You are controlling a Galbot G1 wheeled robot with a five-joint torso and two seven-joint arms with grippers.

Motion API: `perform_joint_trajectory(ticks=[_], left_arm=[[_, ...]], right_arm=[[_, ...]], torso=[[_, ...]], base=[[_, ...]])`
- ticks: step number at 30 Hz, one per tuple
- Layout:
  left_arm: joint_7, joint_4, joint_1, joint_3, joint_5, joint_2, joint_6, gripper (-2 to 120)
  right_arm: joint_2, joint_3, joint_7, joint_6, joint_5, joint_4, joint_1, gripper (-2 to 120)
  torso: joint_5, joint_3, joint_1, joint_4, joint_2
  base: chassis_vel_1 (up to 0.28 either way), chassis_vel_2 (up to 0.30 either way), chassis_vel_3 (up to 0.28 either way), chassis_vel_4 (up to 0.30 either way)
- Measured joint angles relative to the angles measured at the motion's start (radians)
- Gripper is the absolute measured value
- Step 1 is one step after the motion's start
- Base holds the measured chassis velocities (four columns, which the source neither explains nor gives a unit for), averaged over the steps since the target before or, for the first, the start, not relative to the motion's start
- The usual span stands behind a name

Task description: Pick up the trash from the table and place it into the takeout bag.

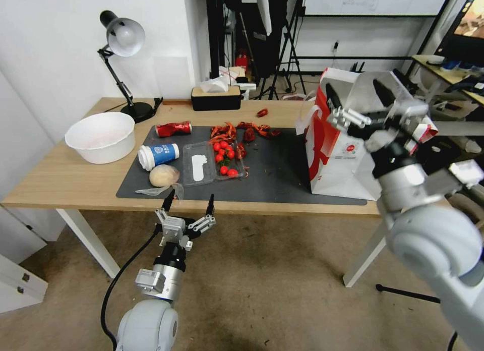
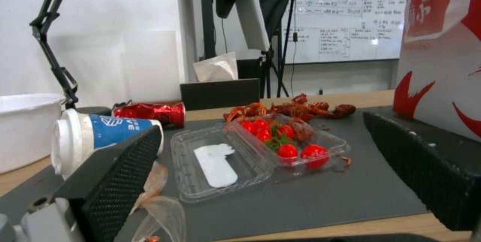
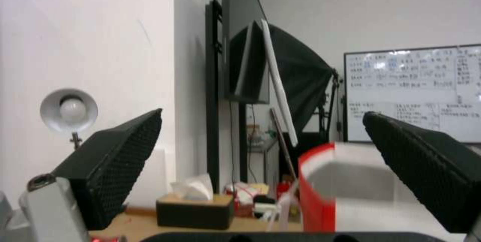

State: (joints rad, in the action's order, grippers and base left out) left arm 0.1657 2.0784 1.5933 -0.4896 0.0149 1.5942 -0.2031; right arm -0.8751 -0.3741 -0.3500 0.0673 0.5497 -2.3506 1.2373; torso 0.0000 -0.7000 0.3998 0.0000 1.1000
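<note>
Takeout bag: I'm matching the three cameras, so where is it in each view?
Head view: takeout bag standing at the mat's right end.
Left wrist view: bag close by, beside the tomato tray.
Right wrist view: its open mouth, just ahead.
Shared landmark: black tissue box.

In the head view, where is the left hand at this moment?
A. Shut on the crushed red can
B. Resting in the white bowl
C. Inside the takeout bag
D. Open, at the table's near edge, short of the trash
D: the left hand is open with nothing between its fingers, at the near edge of the table, just short of the beige lump in clear wrap.
</note>
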Motion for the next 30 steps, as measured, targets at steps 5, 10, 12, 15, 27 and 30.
perform_joint_trajectory(ticks=[5,10,12,15,27,30], left_arm=[[0.000,0.000,0.000,0.000,0.000,0.001,-0.001,100],[-0.001,-0.001,0.000,0.000,-0.001,-0.001,-0.001,100],[-0.001,-0.003,0.000,0.000,-0.001,-0.002,-0.001,100],[-0.001,-0.005,-0.002,-0.001,-0.001,-0.004,-0.001,100],[-0.001,-0.013,-0.006,-0.001,-0.001,-0.002,0.002,100],[-0.001,-0.013,-0.006,-0.001,-0.001,-0.002,0.002,100]], right_arm=[[-0.077,-0.009,0.036,0.028,-0.114,-0.008,0.132,100],[-0.137,0.008,0.047,0.090,-0.229,0.046,0.208,100],[-0.153,0.015,0.047,0.107,-0.252,0.063,0.227,100],[-0.173,0.027,0.040,0.128,-0.277,0.085,0.257,100],[-0.240,0.067,-0.013,0.242,-0.358,0.231,0.373,100],[-0.246,0.071,-0.016,0.254,-0.358,0.245,0.381,100]], torso=[[-0.0001,0.000,0.000,0.0000,0.000],[-0.0001,0.000,0.000,0.0000,0.000],[0.0000,0.000,0.000,0.0000,0.000],[0.0000,0.000,0.000,0.0000,0.000],[0.0001,0.000,0.000,-0.0002,0.000],[0.0001,0.000,0.000,-0.0001,0.000]], base=[[0.000,0.000,0.000,0.000],[0.000,0.000,0.000,0.000],[0.000,0.000,0.000,0.000],[0.000,0.000,0.000,0.000],[0.000,0.000,0.000,0.000],[0.000,0.000,0.000,0.000]])
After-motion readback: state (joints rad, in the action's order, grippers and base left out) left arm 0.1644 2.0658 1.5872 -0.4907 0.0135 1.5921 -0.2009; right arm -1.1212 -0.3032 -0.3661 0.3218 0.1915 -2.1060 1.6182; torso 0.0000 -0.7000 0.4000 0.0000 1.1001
